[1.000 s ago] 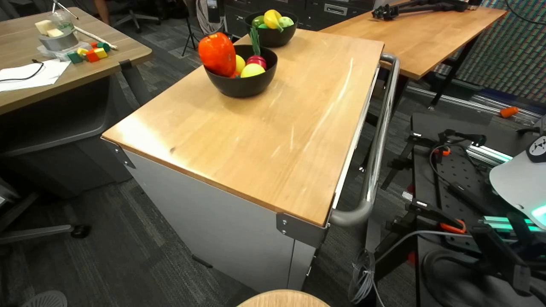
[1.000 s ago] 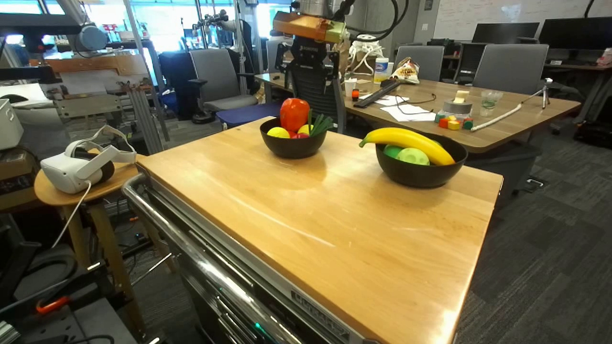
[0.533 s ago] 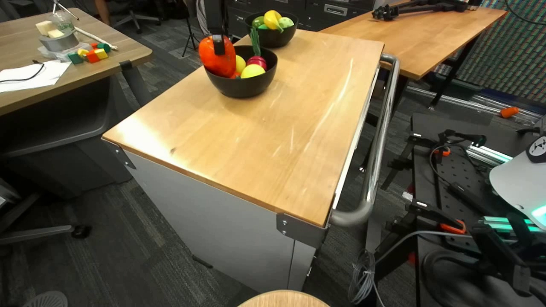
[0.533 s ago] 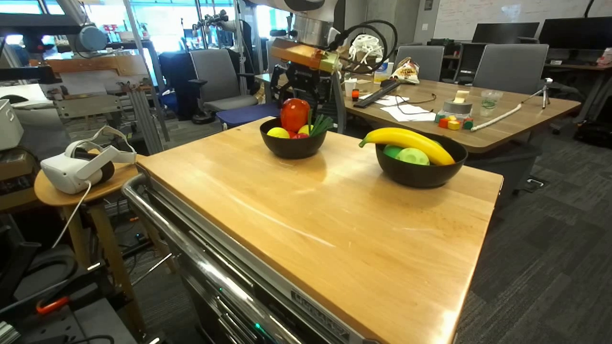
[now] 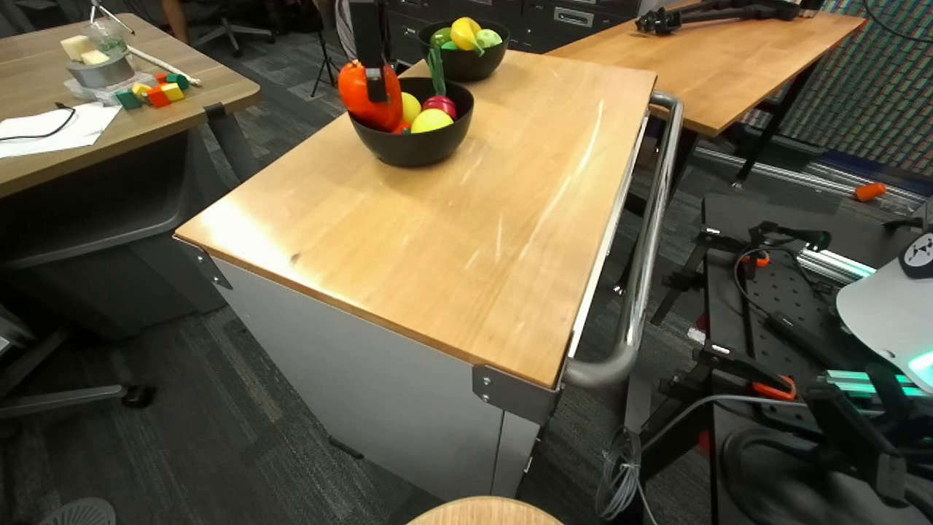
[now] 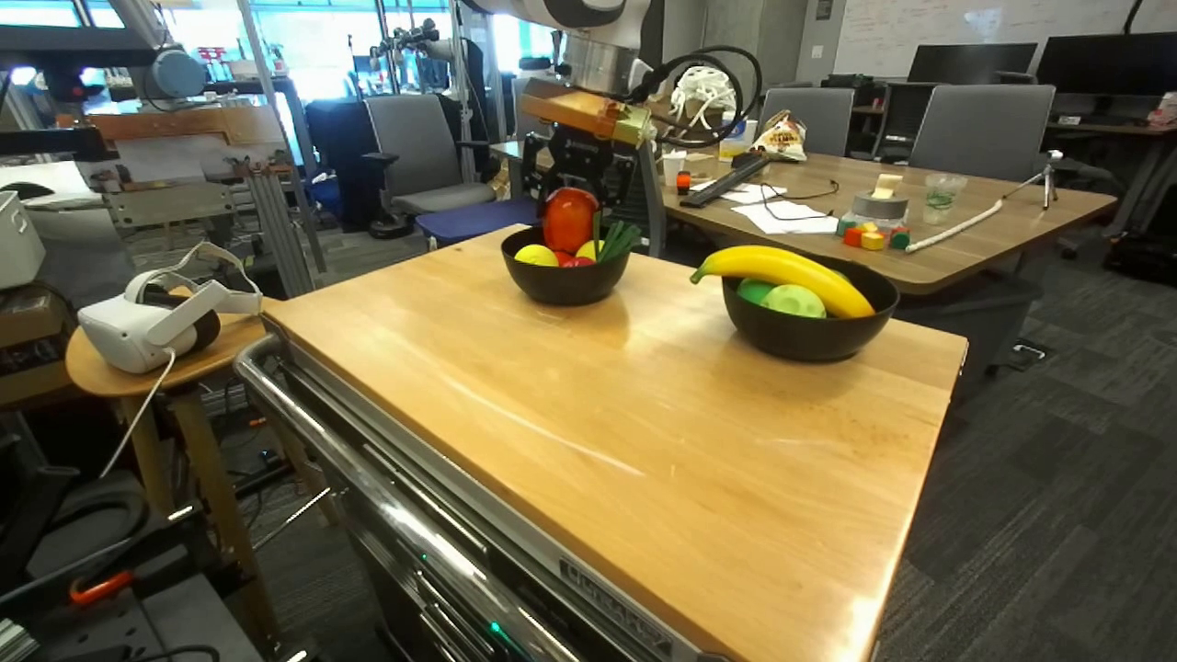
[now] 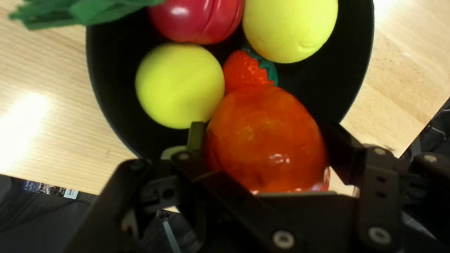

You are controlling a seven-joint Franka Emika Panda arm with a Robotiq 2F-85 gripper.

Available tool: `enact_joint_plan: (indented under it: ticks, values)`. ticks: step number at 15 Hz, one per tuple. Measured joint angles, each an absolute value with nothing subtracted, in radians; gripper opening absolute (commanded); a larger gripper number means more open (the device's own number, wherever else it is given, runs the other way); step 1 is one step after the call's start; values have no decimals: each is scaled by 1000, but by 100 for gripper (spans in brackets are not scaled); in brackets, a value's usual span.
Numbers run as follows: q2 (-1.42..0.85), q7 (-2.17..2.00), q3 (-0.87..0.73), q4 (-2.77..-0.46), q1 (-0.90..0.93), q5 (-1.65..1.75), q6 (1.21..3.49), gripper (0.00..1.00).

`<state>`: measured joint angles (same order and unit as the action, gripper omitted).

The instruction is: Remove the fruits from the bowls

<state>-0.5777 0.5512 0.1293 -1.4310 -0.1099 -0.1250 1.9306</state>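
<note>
Plainly, the end effector grips a red pepper from both sides, the pepper's lower end inside a black bowl. Sharing that bowl are two yellow fruits, a strawberry and a green-topped red vegetable. Farther along the bench, a second bowl carries green fruits with a banana lying across them.

My gripper clasps the pepper, lower centre. Just above centre, a strawberry lies between two yellow fruits in the bowl.
</note>
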Motion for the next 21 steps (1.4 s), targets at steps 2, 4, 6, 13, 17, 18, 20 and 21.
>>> enact_joint_plan:
  ticks: [2,4,6,13,17,18,20,21]
  values:
    - [-563,581,144,-1428,-108,-125,1926,56]
    - [-528,623,167,-1422,-95,-125,1905,56]
    - [-486,658,190,-1421,-59,-123,1881,56]
    - [-518,682,212,-1465,100,-65,1960,56]
    - [-581,679,204,-1525,123,22,2131,56]
    - [-589,677,202,-1542,124,42,2187,56]
    - [-589,665,198,-1565,124,72,2288,56]
    - [-589,656,195,-1578,124,79,2338,56]
